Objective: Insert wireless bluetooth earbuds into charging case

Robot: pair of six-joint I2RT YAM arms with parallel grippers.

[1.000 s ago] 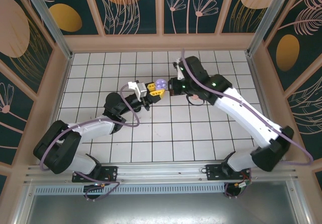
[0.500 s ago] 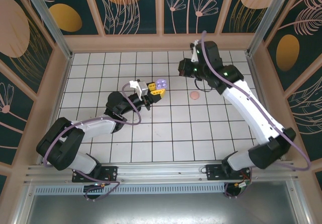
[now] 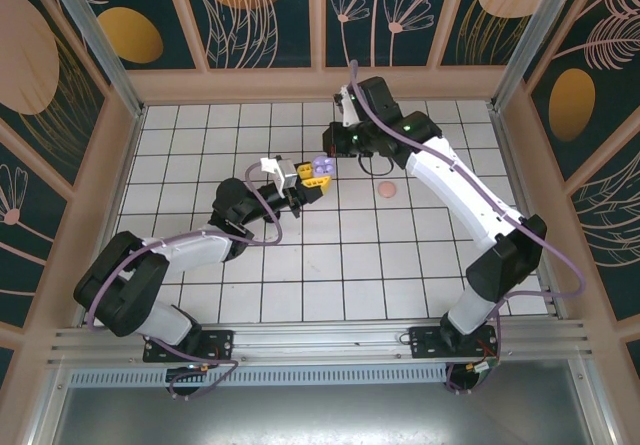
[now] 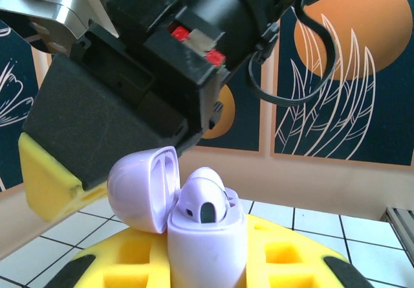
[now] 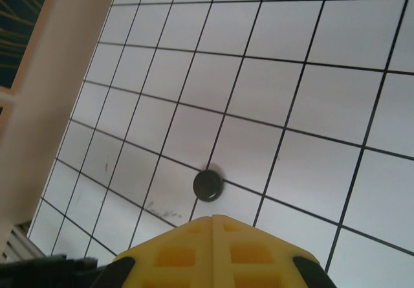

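1. Top external view: the left tool point(image 3: 300, 178) is clamped on the lilac charging case point(image 3: 321, 168), which it holds up over the middle of the table point(image 3: 200, 135). The right tool point(image 3: 333, 148) sits just beside the case, at about 1 o'clock from it. A pink round case point(image 3: 388, 190) lies on the tiles at 4 o'clock from the lilac one, apart from both tools
2. Left wrist view: the case point(image 4: 207, 249) stands upright between the left tool's yellow fingers point(image 4: 304, 252). Its lid point(image 4: 145, 188) is swung open toward 9 o'clock. A lilac earbud point(image 4: 202, 200) sits in the open mouth, head up and stem down, so its long axis runs with the case's own. Whether its twin is seated beside it I cannot tell. The right tool point(image 4: 97, 145) hangs at 11 o'clock, close over the lid; contact cannot be judged
3. Right wrist view: the right tool point(image 5: 213, 236) has its yellow fingers point(image 5: 187, 236) pressed together along a thin seam, with nothing showing between them. A black round case point(image 5: 208, 185) rests on the table at 12 o'clock from the tips
4. Judgement: the right arm is the free one and the nearer. The coming move turns on the open mouth lying at 7 o'clock from that tool, so any push on the earbud or lid should follow the case's upright axis
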